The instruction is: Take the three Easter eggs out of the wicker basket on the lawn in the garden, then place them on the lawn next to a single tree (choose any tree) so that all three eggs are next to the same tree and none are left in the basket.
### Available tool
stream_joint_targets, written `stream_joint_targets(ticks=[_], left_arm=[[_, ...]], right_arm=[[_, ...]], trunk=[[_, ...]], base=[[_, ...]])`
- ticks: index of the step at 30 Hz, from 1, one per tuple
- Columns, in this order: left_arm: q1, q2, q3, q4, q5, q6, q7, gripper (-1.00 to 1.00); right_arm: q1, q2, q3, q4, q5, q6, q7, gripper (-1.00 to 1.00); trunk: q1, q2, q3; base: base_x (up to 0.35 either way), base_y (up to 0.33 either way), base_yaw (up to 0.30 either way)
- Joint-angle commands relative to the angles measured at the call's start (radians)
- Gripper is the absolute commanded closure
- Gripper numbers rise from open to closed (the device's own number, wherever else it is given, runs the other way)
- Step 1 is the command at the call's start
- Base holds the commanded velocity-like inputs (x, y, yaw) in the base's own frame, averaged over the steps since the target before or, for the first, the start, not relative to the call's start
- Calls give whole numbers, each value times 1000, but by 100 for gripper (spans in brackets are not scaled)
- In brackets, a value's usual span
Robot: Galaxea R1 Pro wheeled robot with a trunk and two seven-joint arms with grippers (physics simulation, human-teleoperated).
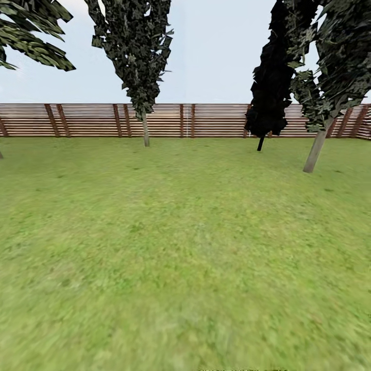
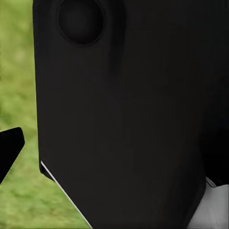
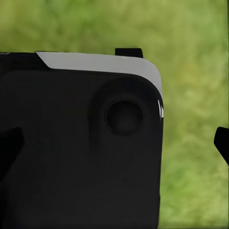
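Lawn [image 1: 185, 247], slat fence [image 1: 93, 119], thin dark trees [image 1: 136, 51]; no basket sighted, grippers open and empty; best: keep scanning while driving slowly.

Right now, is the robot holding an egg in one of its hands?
No. Both wrist views look onto the robot's own black body with lawn behind; no egg shows, and only dark finger tips peek in.
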Motion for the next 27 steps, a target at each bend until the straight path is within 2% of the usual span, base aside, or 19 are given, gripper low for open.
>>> stream_joint_targets(ticks=[1,27], left_arm=[[1,0,5,-2,5,0,0,-100],[1,0,5,-2,5,0,0,-100]], right_arm=[[-1,0,0,1,0,-4,0,-100],[-1,0,0,1,0,-3,0,-100]], trunk=[[0,0,-1],[0,0,-13]], base=[[0,0,-263],[0,0,-263]])
